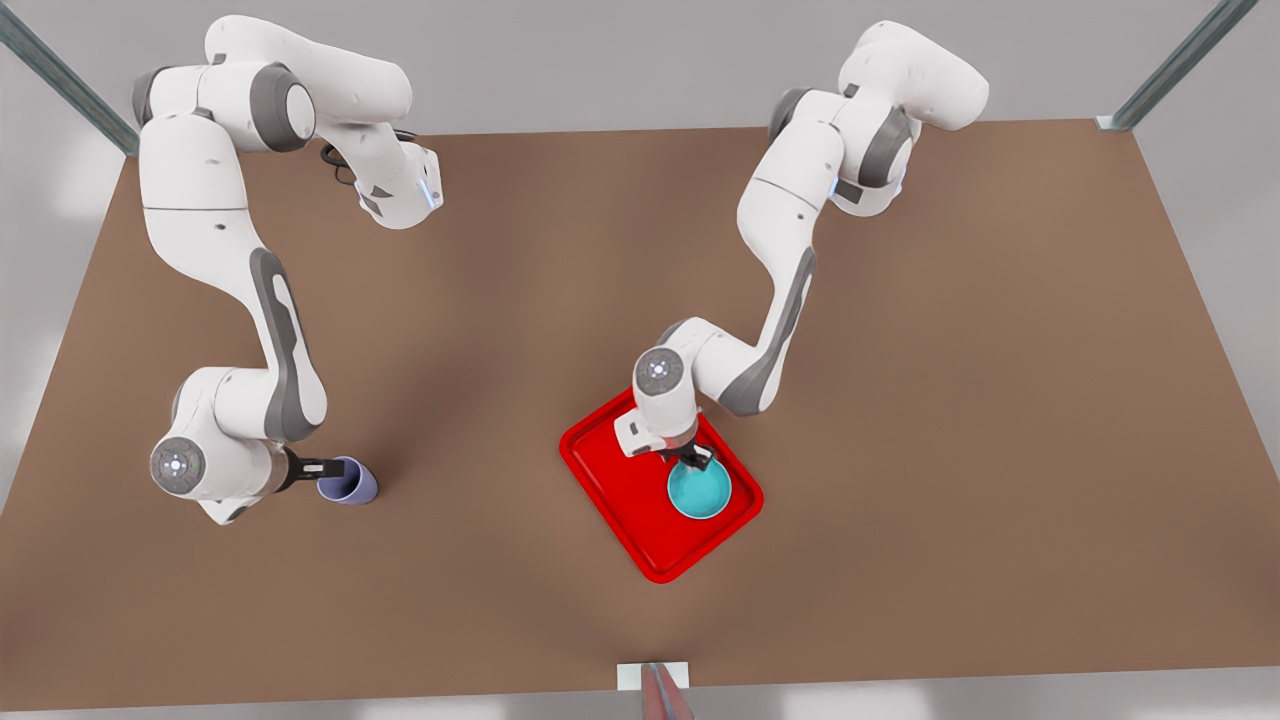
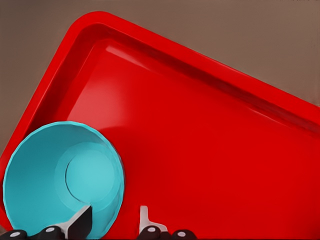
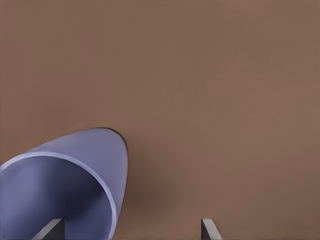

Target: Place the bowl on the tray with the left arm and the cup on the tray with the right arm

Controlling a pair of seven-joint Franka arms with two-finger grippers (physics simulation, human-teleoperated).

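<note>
Fingers (image 2: 81,221) straddle bowl (image 1: 699,490) rim on tray (image 1: 610,470)

i see two matching arms, the left arm (image 1: 790,290) and the right arm (image 1: 215,230), both in glossy white shells with rounded segments. grey covers sit at the joints, and a long grey strip runs down each forearm. each wrist ends in a grey round cap with a ring of small pale dots. a black cable loops near the right arm's upper link, in the upper left of the frame. small blue lights glow on both upper links. the fingers are black with pale tips.
</note>
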